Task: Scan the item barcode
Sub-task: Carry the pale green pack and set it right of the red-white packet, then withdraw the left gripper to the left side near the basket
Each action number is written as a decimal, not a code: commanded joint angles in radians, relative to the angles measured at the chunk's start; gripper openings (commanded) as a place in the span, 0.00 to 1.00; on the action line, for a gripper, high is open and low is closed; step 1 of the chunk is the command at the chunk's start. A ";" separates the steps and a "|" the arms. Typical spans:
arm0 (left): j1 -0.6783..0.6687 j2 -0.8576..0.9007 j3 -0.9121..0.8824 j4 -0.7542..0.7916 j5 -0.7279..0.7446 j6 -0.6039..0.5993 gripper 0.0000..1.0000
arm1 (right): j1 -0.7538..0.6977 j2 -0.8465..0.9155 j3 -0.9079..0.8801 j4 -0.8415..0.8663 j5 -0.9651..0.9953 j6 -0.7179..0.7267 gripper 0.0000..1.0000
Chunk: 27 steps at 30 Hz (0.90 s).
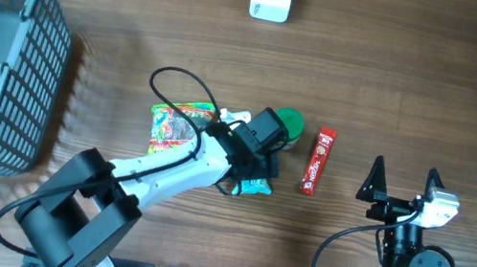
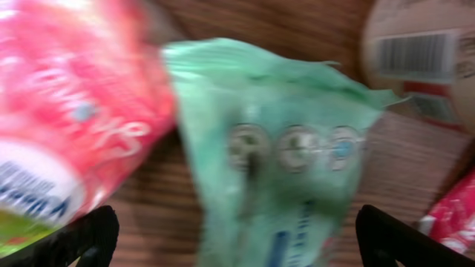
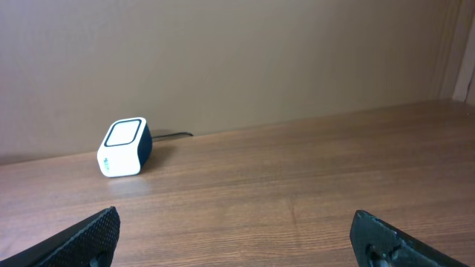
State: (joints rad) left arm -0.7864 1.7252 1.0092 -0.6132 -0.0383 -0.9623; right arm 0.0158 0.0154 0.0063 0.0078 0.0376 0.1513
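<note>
Close under the left wrist camera, a crumpled teal packet (image 2: 289, 148) lies on the wooden table (image 2: 404, 159), in the gap between the jaws of the left gripper (image 2: 237, 237). The jaws are spread wide, and its black fingertips (image 2: 82, 237) stand clear of the packet on either side, gripping nothing. Outside one jaw lies a red-and-pink packet (image 2: 67, 126). Beyond the other lies a round pale container (image 2: 419, 59), its barcode label facing the camera. The right gripper (image 1: 402, 185) is well apart from these, its jaws also spread wide and empty. Far ahead of them stands the white barcode scanner (image 3: 125, 147).
</note>
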 commanded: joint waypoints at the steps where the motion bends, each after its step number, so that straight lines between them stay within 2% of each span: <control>1: 0.012 -0.133 0.077 -0.087 -0.166 0.038 1.00 | -0.004 -0.008 -0.001 0.003 0.006 -0.018 1.00; 6: 0.017 -0.303 0.172 -0.224 -0.375 0.040 1.00 | -0.004 -0.008 -0.001 0.003 0.006 -0.018 1.00; 10: 0.016 -0.430 0.225 -0.243 -0.538 0.072 1.00 | -0.004 -0.008 -0.001 0.003 0.006 -0.018 1.00; 12: 0.016 -0.491 0.243 -0.204 -0.650 0.126 1.00 | -0.004 -0.008 -0.001 0.003 0.006 -0.018 1.00; 15: 0.018 -0.564 0.252 -0.055 -0.800 0.277 1.00 | -0.004 -0.008 -0.001 0.003 0.006 -0.018 1.00; 16: 0.027 -0.593 0.252 0.058 -0.835 0.399 1.00 | -0.004 -0.008 -0.001 0.003 0.006 -0.018 1.00; 18: 0.047 -0.624 0.253 0.200 -0.834 0.580 1.00 | -0.004 -0.008 -0.001 0.003 0.006 -0.018 1.00; 21: 0.056 -0.650 0.262 0.229 -0.834 0.719 1.00 | -0.004 -0.008 -0.001 0.003 0.006 -0.018 1.00; 24: 0.056 -0.681 0.262 0.094 -0.823 0.685 1.00 | -0.004 -0.008 -0.001 0.003 0.006 -0.018 1.00; 27: 0.056 -0.710 0.262 -0.034 -0.741 0.639 1.00 | -0.004 -0.008 -0.001 0.003 0.006 -0.018 1.00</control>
State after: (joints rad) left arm -0.7334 1.0405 1.2701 -0.5713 -0.8238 -0.3653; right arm 0.0158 0.0154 0.0063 0.0074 0.0376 0.1513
